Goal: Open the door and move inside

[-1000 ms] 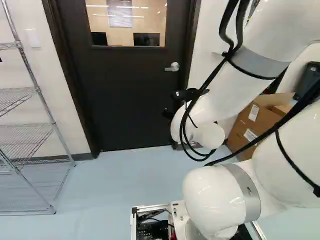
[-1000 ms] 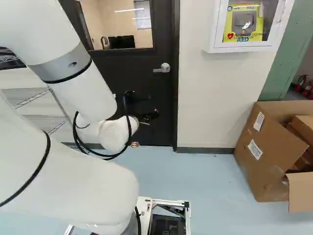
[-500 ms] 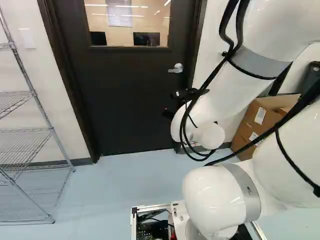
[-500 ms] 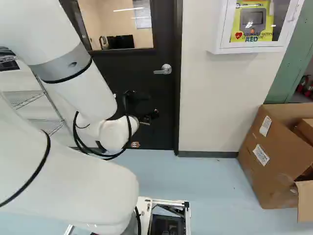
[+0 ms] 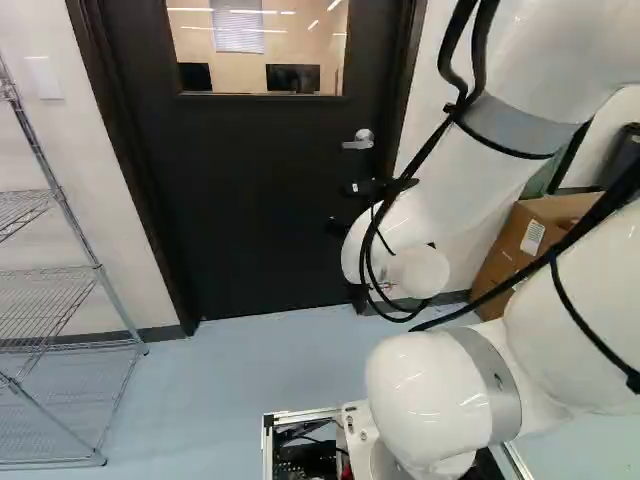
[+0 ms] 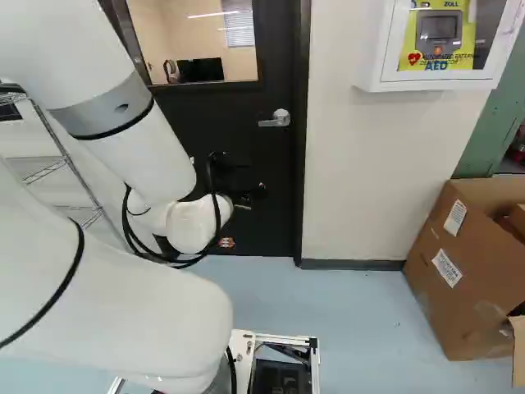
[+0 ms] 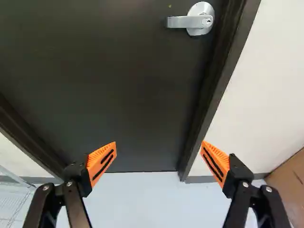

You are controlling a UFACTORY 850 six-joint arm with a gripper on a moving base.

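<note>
Since the lever handle (image 7: 183,22) is on the closed door (image 7: 104,85), ahead of the gripper (image 7: 158,148), its 2 jaws, spread wide and empty, should come slowly to handle height before pressing.

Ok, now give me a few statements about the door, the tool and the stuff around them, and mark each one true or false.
1. The door is closed in its frame. True.
2. The tool is gripping the door handle. False: its fingers stand open, and the handle is out ahead of them.
3. A window is set in the door, higher than the handle. True.
4. The wire shelf stands at the right of the left base view. False: it is at the left.
5. The cardboard box sits on the floor. True.
</note>
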